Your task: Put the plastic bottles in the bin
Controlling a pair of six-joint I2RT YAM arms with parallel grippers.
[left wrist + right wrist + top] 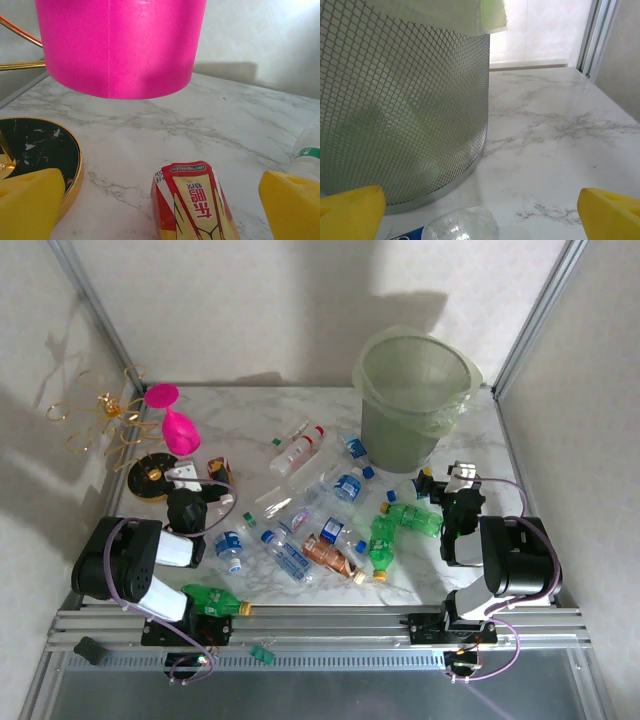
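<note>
Several plastic bottles lie scattered mid-table: a clear one with a red cap (300,450), a copper-brown one (332,555), green ones (410,518), and a green one by the left arm's base (215,600). The bin (410,400) stands at the far right, with a pale-green liner over its rim. My left gripper (192,480) (160,205) is open, facing the pink goblet (120,45), with a red-and-gold drink pack (192,200) lying between its fingers, untouched. My right gripper (458,480) (480,215) is open, close to the bin's mesh wall (400,100). A clear bottle's base (462,225) lies between its fingers.
A gold wire stand (100,420) with a black round base (35,150) sits at the far left beside the goblet (172,420). A clear bottle with a green label (307,160) lies just right of the left gripper. Bare marble (560,130) stretches right of the bin to the frame post.
</note>
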